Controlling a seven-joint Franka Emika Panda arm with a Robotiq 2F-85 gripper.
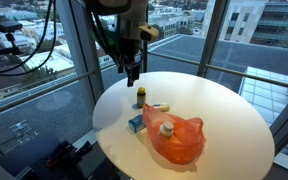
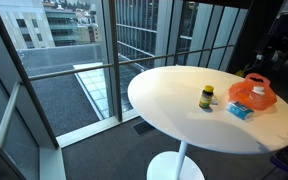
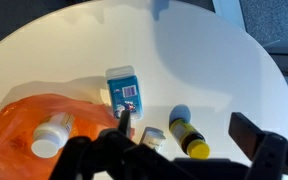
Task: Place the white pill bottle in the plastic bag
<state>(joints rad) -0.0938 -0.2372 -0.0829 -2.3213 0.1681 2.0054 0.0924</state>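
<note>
The white pill bottle [image 1: 166, 128] sits inside the opening of the orange plastic bag [image 1: 178, 142] on the round white table. In the wrist view the bottle [image 3: 51, 136] lies in the bag [image 3: 19, 120] at the lower left. The bag also shows in an exterior view [image 2: 254, 94]. My gripper [image 1: 132, 70] hangs above the table's far side, over a yellow-capped bottle, apart from the bag. In the wrist view the gripper [image 3: 184, 118] is open and empty.
A yellow-capped bottle [image 1: 140, 96] [image 3: 187, 135] stands below the gripper. A small white container [image 3: 154, 138] and a blue box [image 1: 136, 123] [image 3: 124, 88] lie beside the bag. The round white table [image 2: 174, 115] stands next to glass windows.
</note>
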